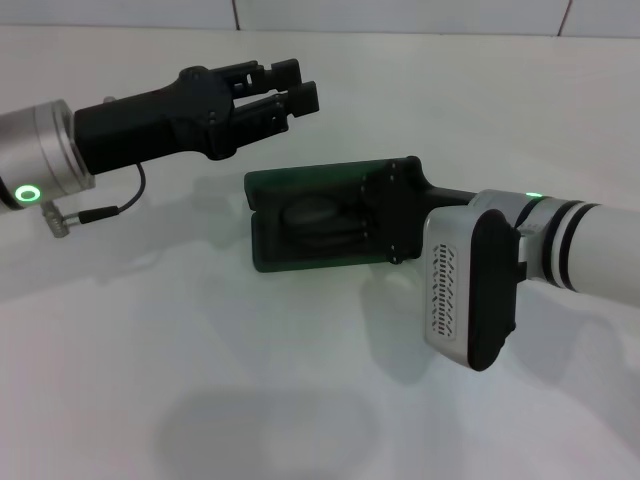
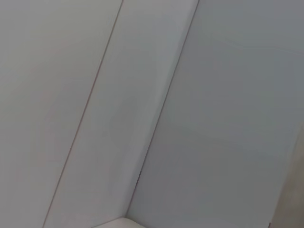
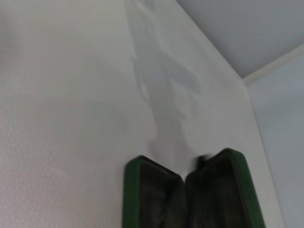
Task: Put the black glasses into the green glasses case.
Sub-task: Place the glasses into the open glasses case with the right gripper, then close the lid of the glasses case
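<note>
The table (image 1: 150, 400) is bare white all round, so there is open room on every side of the case (image 1: 290, 185), which lies open near the middle with its lid toward the far edge. The right arm reaches in from the right and its gripper (image 1: 395, 215) covers the case's right end; whether its fingers are clenched or released I cannot tell. The left gripper (image 1: 290, 95) hovers above and behind the case, well clear of it, fingers spread and grasping nothing. The glasses (image 1: 320, 220) appear to lie folded in the lower half of the case. I judge the placing nearly done: the right gripper should open and draw straight back without snagging a temple or nudging the lid.
</note>
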{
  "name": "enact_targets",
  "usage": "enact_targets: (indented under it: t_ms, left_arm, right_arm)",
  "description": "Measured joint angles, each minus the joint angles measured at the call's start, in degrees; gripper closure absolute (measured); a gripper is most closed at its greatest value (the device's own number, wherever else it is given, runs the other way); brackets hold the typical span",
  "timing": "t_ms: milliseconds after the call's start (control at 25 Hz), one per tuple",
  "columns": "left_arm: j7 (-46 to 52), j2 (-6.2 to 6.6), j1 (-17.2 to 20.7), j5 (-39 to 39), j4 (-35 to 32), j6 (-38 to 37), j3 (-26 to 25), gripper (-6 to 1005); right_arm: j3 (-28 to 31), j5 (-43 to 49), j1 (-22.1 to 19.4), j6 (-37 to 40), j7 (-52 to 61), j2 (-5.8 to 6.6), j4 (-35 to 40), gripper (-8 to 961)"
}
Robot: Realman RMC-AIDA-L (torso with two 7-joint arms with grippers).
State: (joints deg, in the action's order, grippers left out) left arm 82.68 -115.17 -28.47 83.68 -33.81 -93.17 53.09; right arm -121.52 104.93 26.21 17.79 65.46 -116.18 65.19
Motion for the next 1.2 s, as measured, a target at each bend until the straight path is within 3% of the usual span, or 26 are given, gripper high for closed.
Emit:
enact_targets:
  t_ms: [200, 400, 720, 1000, 1160, 1200]
  left_arm:
    - [-0.2, -0.13, 0.3, 0.0, 0.2, 0.0, 0.0, 475]
    - [-0.2, -0.18, 0.4, 0.0, 0.2, 0.0, -0.2, 474]
    - [-0.5, -0.69, 0.2, -0.1, 0.4, 0.5, -0.3, 472]
    - [-0.6, -0.77, -0.4, -0.1, 0.5, 0.7, -0.3, 470]
    - [-0.4, -0.83, -0.6, -0.1, 0.5, 1.5, -0.2, 469]
    - [-0.3, -0.85, -0.6, -0.1, 0.5, 2.0, -0.2, 469]
  right_arm:
    - [-1.1, -0.4, -0.4, -2.3, 0.1, 0.00, -0.1, 819]
    - [-1.0, -1.6, -1.8, -0.3, 0.1, 0.00, 1.3, 703]
    - [0.7, -8.1, -2.9, 5.3, 0.1, 0.08, 2.2, 701]
    - [1.2, -16.5, 0.1, 13.5, -0.2, -0.02, -1.6, 702]
    - [4.9, -20.8, 1.1, 17.6, 0.3, 0.12, -4.6, 702]
    - [8.5, -21.9, 0.8, 21.3, 0.8, 0.25, -5.6, 702]
